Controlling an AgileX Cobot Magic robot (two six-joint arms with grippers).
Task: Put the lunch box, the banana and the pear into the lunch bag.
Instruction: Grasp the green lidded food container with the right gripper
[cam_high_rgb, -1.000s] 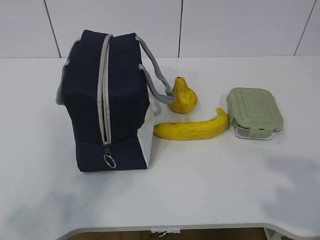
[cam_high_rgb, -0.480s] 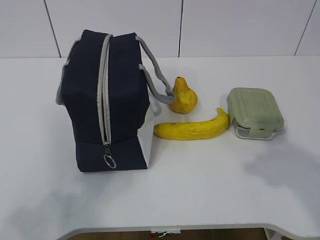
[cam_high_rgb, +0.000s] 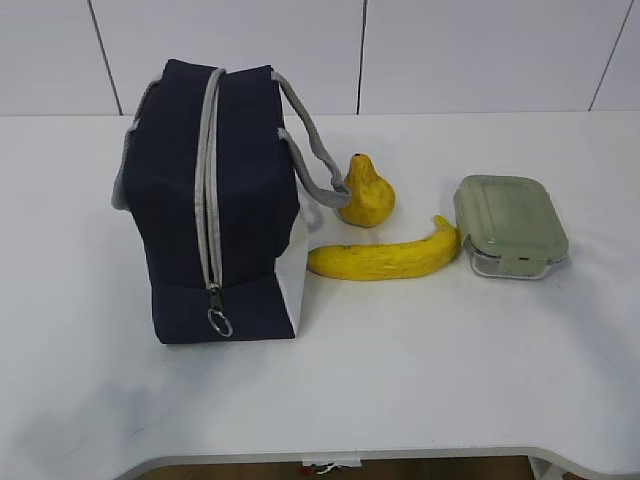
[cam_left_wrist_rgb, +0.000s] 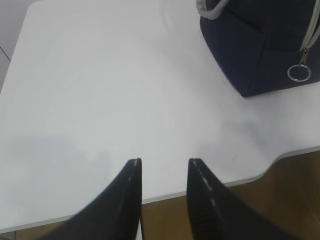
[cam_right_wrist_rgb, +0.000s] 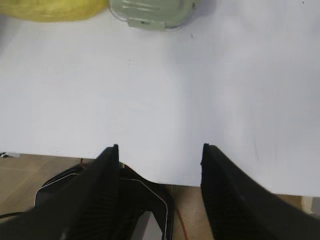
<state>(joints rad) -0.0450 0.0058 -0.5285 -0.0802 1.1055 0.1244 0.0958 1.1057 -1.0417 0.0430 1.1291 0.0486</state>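
The navy lunch bag (cam_high_rgb: 215, 200) stands on the white table at the left, its grey zipper closed and the ring pull (cam_high_rgb: 220, 323) hanging at the front. Right of it sits the yellow pear (cam_high_rgb: 365, 195), with the banana (cam_high_rgb: 385, 259) lying in front of it. The lunch box (cam_high_rgb: 510, 225) with its sage-green lid is farthest right. Neither arm shows in the exterior view. My left gripper (cam_left_wrist_rgb: 165, 161) is open over the table's front edge, the bag's corner (cam_left_wrist_rgb: 260, 45) far to its upper right. My right gripper (cam_right_wrist_rgb: 159, 147) is open and empty, well short of the lunch box (cam_right_wrist_rgb: 152, 11) and banana (cam_right_wrist_rgb: 55, 9).
The table's front edge (cam_high_rgb: 340, 455) curves inward at both lower corners, with brown floor beyond it. A white panelled wall (cam_high_rgb: 360, 55) backs the table. Bare white tabletop (cam_high_rgb: 420, 370) lies in front of the objects.
The objects have not moved. A grey shadow on the table at the right has shifted and faded between the earlier frames and now.
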